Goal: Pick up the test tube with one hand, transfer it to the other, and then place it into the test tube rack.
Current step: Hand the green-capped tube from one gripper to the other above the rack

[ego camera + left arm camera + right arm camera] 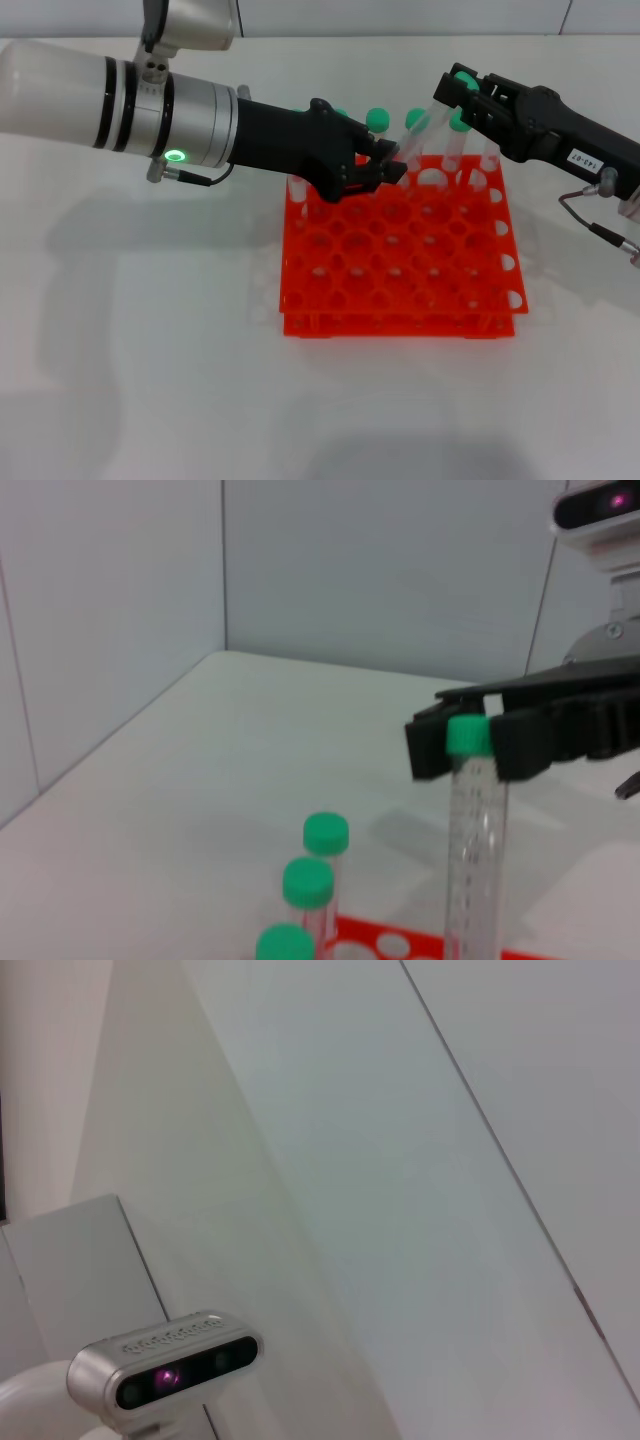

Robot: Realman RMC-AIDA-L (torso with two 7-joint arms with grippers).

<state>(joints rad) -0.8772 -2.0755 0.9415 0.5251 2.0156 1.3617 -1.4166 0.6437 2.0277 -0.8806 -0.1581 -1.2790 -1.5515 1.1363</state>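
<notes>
The test tube (475, 820) hangs tilted over the back of the orange-red test tube rack (400, 260), and its lower end reaches down toward the rack (390, 945). My right gripper (455, 88), the one with the white label, is shut on the tube's green cap (462, 76). The left wrist view shows this gripper (467, 742) clamped on the cap from both sides. My unlabelled left gripper (388, 162) hovers over the rack's back left corner, closed on the tube's lower end. The right wrist view shows neither tube nor rack.
Other green-capped tubes (378, 120) stand in the rack's back row. The left wrist view shows three of their caps (307, 880). White tabletop (150, 350) surrounds the rack. The right wrist view holds only walls and my left arm with its wrist camera (165, 1370).
</notes>
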